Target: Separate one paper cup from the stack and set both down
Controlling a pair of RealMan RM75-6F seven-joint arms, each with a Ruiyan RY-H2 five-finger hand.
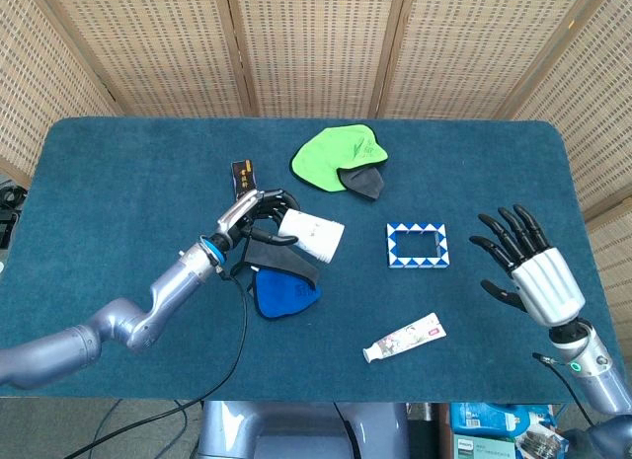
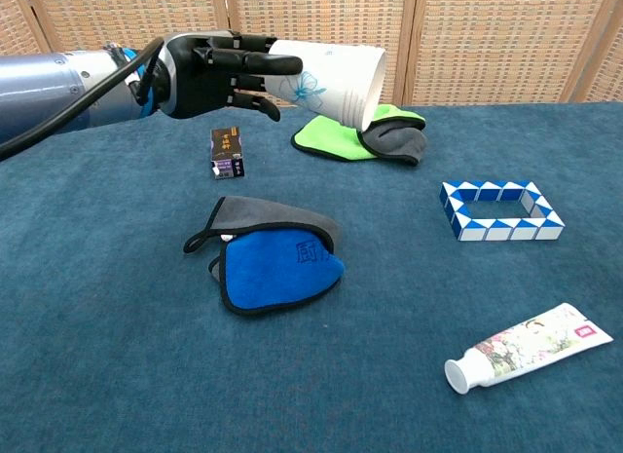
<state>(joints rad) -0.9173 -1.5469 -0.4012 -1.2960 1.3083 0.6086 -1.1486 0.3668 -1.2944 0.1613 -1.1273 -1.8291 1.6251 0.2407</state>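
The stack of paper cups is gripped by the left hand and held up above the table, lying on its side with the open mouth turned toward the robot's right. In the chest view the same stack is seen raised in front of the screen, the dark fingers wrapped around its closed end, the left hand closed firmly on it. From above, the cups are seen over the blue and grey cloth, near the small dark box.

The right hand is held at the table's right edge, its fingers spread wide and nothing held in it; it is well apart from the cups. It is not caught by the chest view.

On the table, a green cloth is laid toward the far side, with a dark grey cloth overlapping it. A blue and white folding puzzle is set in a rectangle between the cups and the right hand. A tube is lying near the front edge, its cap end pointing to the robot's left. Behind the table a woven screen is seen.
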